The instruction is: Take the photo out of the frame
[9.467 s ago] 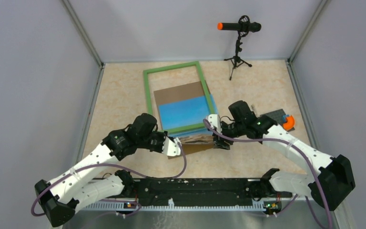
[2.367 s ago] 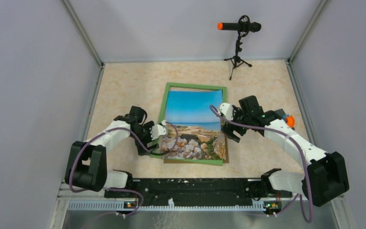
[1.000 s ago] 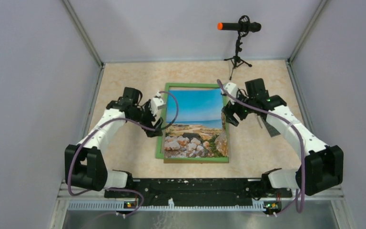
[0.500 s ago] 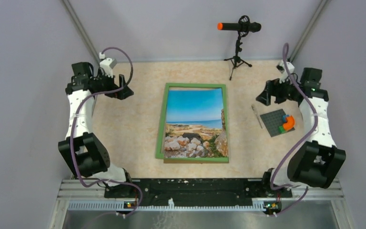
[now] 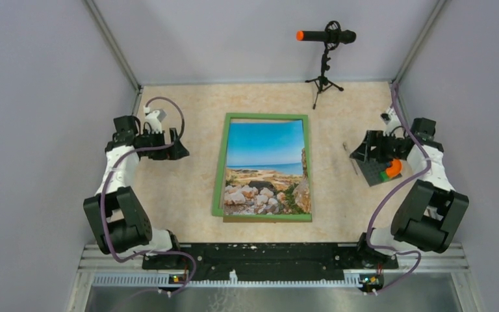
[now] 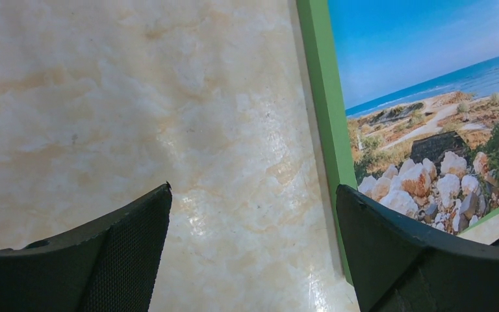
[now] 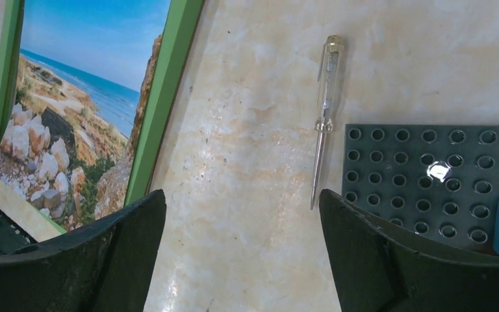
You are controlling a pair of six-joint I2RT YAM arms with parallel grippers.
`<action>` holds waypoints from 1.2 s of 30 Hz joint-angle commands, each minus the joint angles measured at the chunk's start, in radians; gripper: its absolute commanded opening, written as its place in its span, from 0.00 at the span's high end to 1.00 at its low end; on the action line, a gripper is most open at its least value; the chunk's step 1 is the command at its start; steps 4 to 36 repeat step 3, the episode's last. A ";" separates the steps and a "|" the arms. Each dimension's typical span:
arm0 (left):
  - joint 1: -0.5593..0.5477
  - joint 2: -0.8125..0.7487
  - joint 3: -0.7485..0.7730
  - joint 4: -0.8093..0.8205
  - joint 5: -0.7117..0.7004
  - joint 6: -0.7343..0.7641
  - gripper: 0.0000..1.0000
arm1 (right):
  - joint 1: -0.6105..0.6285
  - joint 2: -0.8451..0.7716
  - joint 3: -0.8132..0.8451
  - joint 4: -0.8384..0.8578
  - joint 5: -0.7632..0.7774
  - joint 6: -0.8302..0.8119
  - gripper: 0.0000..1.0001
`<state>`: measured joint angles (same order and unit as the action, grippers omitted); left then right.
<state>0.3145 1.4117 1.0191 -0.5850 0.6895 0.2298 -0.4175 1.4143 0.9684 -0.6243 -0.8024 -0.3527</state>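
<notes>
The left pincer (image 5: 176, 144) is hanging above the table (image 5: 169, 188) with its jaws standing wide apart and holding nothing. The right pincer (image 5: 358, 148) is doing the same on the other side, also spread and empty. Between them, well apart from both, the frame (image 5: 219, 175) is lying flat and face up, with the photo (image 5: 266, 166) showing inside its green border. The frame is sitting off to the right of the left pincer and off to the left of the right one. Toward the near right corner the photo is seeming to overlap the green edge rather than sitting within it, so it may be resting loose on top, though the top view is not settling that. Judging by this, the task is looking at best partly done, as the photo is not yet lying apart from the frame. Beneath the right pincer a screwdriver (image 7: 323, 120) and a grey baseplate (image 7: 416, 169) are lying untouched.
</notes>
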 commanded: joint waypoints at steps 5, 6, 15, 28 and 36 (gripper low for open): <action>0.002 -0.043 -0.003 0.072 -0.047 -0.030 0.01 | -0.007 -0.059 -0.002 0.026 -0.013 0.006 0.13; 0.002 -0.043 -0.003 0.072 -0.047 -0.030 0.01 | -0.007 -0.059 -0.002 0.026 -0.013 0.006 0.13; 0.002 -0.043 -0.003 0.072 -0.047 -0.030 0.01 | -0.007 -0.059 -0.002 0.026 -0.013 0.006 0.13; 0.002 -0.043 -0.003 0.072 -0.047 -0.030 0.01 | -0.007 -0.059 -0.002 0.026 -0.013 0.006 0.13; 0.002 -0.043 -0.003 0.072 -0.047 -0.030 0.01 | -0.007 -0.059 -0.002 0.026 -0.013 0.006 0.13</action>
